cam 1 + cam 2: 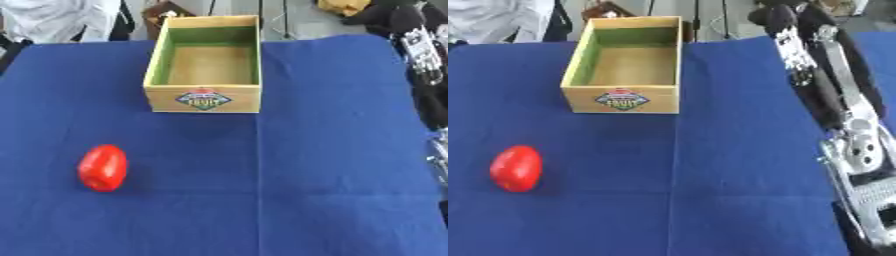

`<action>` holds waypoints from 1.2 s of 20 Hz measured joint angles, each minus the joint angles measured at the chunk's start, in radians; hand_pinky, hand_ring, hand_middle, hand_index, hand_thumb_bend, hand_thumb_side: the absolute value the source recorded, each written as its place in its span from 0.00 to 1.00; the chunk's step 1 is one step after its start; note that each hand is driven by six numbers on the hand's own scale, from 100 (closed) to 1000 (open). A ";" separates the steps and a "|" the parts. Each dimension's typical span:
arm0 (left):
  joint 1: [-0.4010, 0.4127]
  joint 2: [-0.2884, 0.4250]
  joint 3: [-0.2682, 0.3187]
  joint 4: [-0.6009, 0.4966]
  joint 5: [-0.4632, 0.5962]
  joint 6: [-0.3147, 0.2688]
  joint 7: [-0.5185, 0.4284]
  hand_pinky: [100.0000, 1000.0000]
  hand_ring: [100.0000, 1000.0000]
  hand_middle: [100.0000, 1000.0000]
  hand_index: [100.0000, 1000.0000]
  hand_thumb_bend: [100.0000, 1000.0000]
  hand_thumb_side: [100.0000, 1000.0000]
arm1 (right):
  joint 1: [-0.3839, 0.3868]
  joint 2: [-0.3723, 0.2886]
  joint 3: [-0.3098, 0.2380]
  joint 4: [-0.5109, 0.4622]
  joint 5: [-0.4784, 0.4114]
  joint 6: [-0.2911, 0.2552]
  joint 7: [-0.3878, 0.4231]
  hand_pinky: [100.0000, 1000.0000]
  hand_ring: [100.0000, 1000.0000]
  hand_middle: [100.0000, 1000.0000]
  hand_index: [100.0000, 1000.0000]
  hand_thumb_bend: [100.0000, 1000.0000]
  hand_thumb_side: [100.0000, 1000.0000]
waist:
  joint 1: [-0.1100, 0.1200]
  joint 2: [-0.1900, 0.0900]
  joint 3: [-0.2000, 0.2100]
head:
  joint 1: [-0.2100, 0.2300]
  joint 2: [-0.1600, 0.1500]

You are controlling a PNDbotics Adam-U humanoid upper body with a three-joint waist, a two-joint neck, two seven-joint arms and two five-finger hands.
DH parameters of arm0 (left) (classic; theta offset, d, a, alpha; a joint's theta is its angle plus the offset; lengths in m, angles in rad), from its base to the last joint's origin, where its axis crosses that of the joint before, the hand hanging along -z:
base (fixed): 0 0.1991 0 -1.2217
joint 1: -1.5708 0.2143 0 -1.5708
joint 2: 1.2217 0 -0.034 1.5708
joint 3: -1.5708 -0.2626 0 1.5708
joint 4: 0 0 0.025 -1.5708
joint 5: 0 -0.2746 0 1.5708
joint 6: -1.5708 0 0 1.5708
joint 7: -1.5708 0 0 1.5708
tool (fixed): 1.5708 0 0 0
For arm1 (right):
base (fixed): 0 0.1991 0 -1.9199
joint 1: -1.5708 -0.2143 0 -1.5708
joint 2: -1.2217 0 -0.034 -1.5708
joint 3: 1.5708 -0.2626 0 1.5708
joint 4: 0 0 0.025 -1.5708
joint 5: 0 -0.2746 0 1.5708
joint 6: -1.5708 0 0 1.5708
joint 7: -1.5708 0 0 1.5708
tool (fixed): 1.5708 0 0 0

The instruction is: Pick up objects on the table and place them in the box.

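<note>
The place is best read as a robot test room or laboratory, not a home. A bench covered with a plain dark blue cloth [332, 150] is seen, smoothly laid with one straight fold line running down the middle. Only staged items are set on it: an open wooden box with a green inner lining and a printed fruit label [205, 62], and a smooth red oval fruit-like object [102, 168], well apart from each other. A black and silver robot arm [842, 115] is shown along the right edge. Behind the bench, a pale grey floor [297, 15], thin metal stand legs [700, 17] and loose clutter can be made out.
</note>
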 measured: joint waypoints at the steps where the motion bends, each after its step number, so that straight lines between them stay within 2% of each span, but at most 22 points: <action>1: 0.016 0.018 0.001 0.000 -0.014 -0.001 -0.008 0.46 0.56 0.72 0.97 0.55 0.89 | 0.000 0.000 0.000 0.000 0.000 0.000 0.000 0.87 0.80 0.66 0.84 0.00 0.87 | 0.000 0.000 0.001 | 0.000 0.000; 6: 0.077 0.104 -0.008 0.000 -0.093 0.002 -0.034 0.49 0.61 0.74 0.98 0.56 0.88 | 0.000 0.000 0.001 0.000 -0.001 0.002 0.002 0.87 0.81 0.66 0.84 0.00 0.87 | 0.000 0.003 0.002 | -0.002 -0.001; 12: 0.100 0.197 -0.065 -0.001 -0.187 0.039 -0.044 0.55 0.70 0.77 1.00 0.58 0.82 | 0.000 0.000 0.006 0.000 -0.005 0.004 0.005 0.87 0.81 0.66 0.84 0.00 0.87 | 0.000 0.008 0.002 | 0.000 -0.001; 17: 0.070 0.276 -0.127 -0.001 -0.261 0.067 -0.053 0.59 0.73 0.79 1.00 0.65 0.79 | 0.000 0.000 0.007 0.000 -0.008 0.004 0.011 0.87 0.81 0.66 0.84 0.00 0.87 | 0.000 0.008 0.002 | 0.002 -0.002; 21: 0.036 0.319 -0.177 -0.002 -0.324 0.066 -0.054 0.61 0.75 0.81 1.00 0.73 0.78 | 0.001 0.000 0.012 0.000 -0.010 0.004 0.014 0.87 0.81 0.66 0.84 0.00 0.87 | 0.000 0.010 -0.002 | 0.006 -0.008; 24: 0.016 0.337 -0.218 -0.003 -0.362 0.061 -0.055 0.62 0.76 0.81 1.00 0.75 0.78 | 0.001 0.000 0.012 0.000 -0.013 0.004 0.015 0.87 0.81 0.66 0.84 0.00 0.87 | 0.000 0.010 -0.003 | 0.010 -0.009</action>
